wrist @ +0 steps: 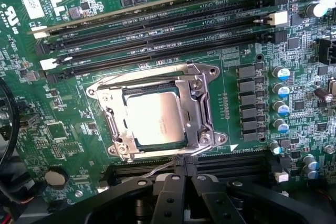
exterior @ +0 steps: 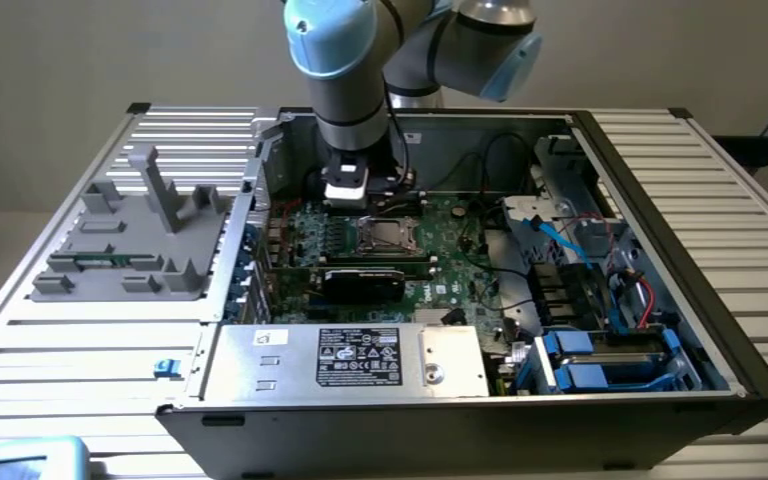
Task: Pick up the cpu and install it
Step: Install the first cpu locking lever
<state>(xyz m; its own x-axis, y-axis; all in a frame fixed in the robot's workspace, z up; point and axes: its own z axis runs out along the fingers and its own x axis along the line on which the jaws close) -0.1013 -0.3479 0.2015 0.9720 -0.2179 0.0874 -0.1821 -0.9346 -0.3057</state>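
cpu lying flat inside socket frame on motherboard, frame rimming its edges, likely keeping it seated. Hand hovering clenched, gripping nothing, just beside socket frame; in exterior view, at 11 o'clock of it. Chip apparently already delivered.

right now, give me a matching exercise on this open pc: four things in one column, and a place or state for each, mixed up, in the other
Things:
1. cpu
2. gripper
3. power supply
4. grey parts holder

Places or states:
a. outside the computer case, on the slatted table
b. lying in the motherboard socket
c. shut, close beside the socket
d. silver box along the case's near wall

Pairs: 1-b, 2-c, 3-d, 4-a
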